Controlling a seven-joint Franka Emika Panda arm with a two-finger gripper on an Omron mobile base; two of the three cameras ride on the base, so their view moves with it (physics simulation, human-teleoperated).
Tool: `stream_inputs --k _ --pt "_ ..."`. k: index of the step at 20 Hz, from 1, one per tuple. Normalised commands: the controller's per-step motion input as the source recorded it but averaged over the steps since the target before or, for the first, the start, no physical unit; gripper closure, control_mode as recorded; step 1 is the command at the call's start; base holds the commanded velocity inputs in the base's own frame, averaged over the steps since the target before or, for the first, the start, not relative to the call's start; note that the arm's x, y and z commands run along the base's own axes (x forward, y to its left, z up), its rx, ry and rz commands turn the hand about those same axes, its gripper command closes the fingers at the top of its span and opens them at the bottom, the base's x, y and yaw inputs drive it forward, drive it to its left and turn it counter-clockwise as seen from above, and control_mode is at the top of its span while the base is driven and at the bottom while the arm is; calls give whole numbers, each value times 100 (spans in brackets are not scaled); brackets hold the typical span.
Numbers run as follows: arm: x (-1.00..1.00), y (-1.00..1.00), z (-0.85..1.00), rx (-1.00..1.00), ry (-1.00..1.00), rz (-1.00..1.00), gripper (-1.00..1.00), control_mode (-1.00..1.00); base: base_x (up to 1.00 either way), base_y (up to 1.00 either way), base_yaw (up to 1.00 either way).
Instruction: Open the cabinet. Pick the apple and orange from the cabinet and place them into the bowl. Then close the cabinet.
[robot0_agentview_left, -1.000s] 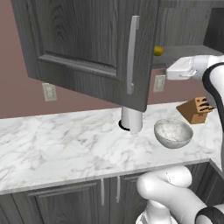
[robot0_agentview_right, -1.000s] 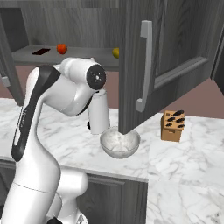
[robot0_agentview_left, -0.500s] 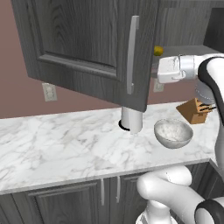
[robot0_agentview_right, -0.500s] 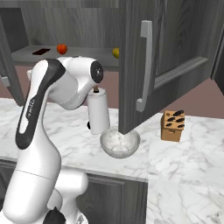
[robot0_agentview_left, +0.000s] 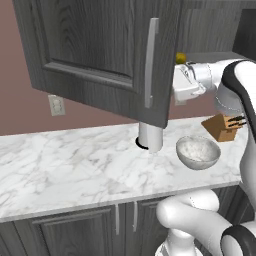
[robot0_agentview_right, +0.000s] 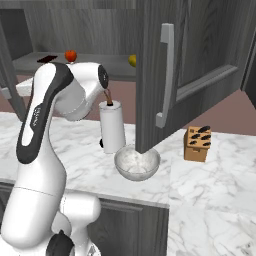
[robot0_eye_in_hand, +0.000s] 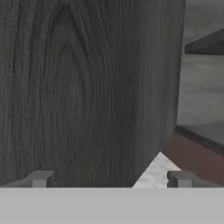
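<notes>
A rendered home kitchen: white marble counter (robot0_agentview_left: 65, 170) across the middle, dark grey wood-grain cabinet (robot0_agentview_left: 100, 55) with silver bar handle overhead, matching base doors along the bottom edge. At centre, paper-towel roll (robot0_agentview_right: 112, 131) and speckled bowl (robot0_agentview_left: 198, 152); knife block (robot0_agentview_right: 197, 144) at right; wall outlet (robot0_agentview_left: 56, 105) at left.

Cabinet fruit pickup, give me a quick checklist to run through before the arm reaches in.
1. Dark grey wood-grain cabinet doors swung open: ok.
2. Gripper open and empty: ok.
3. Red apple on the shelf: ok.
4. Yellow-orange fruit on the shelf: ok, partly hidden by the door.
5. Shallow whitish speckled bowl empty on the marble counter: ok.
6. Gripper's path to the fruit clear: not ok, a door panel faces it in the hand view.
</notes>
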Motion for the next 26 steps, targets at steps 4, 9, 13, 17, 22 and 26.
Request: stream_inputs --k 4,9,13,17,22,26 --pt "-69 42 0 0 -7 27 -100 -100 0 0 0" --pt "-79 40 0 0 -6 30 -100 -100 0 0 0" --pt "-45 36 0 0 -3 21 -100 -100 0 0 0" --pt "-10 26 0 0 0 11 -100 -100 0 0 0" --pt "-5 31 0 0 -5 8 -100 -100 0 0 0" --pt "-4 30 0 0 -4 4 -100 -100 0 0 0"
